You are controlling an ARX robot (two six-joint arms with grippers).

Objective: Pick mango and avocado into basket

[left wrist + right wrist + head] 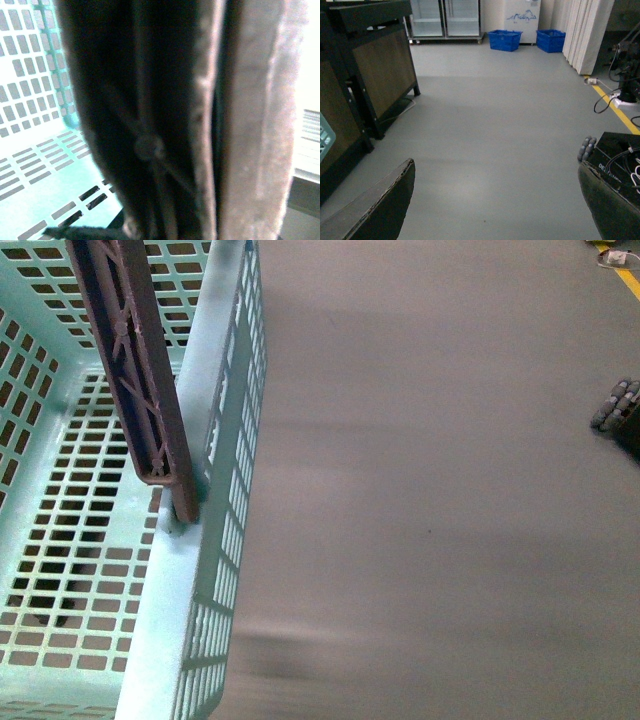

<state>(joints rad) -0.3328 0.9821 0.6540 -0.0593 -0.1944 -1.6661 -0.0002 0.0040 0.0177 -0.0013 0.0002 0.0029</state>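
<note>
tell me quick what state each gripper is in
left gripper: cannot be told, basket handle fills its view
right gripper: open, holding nothing

The basket (212,390) stands left, its handle (130,350) over it, the floor (430,490) right.

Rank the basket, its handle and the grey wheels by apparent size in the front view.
1. basket, cropped by the frame
2. handle
3. grey wheels, farther off, so true size unsure
</note>
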